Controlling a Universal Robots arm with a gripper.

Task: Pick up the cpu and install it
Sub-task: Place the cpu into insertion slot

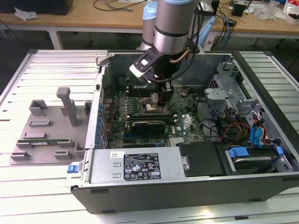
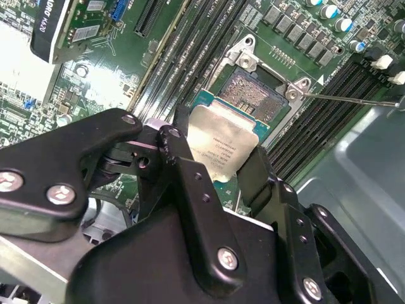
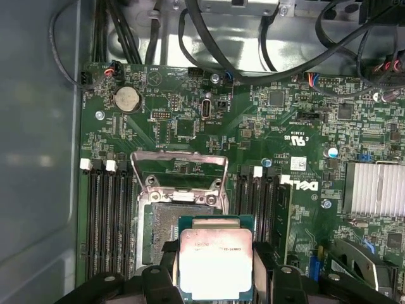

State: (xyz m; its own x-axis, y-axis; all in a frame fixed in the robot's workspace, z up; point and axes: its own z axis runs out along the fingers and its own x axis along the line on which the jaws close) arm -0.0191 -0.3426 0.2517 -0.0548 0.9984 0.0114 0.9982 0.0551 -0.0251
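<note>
Arm: reaches down into the open computer case, which lies on its side on the slatted worktop.

Gripper: positioned over the middle of the motherboard. In both wrist views the gripper has its black fingers closed on two opposite edges of the cpu.

The cpu: held flat, metal top up, green edge showing along its far side. It sits over the near part of the socket, overlapping it; the rest of the socket's contact field lies uncovered beyond it. Whether the cpu touches the socket cannot be told.

Load frame: swung open, standing at the socket's far side.

Memory slots: run along both sides of the socket.

Grey fixture: rests on the worktop at the exterior view's left, beside the case and well apart from the gripper.
</note>
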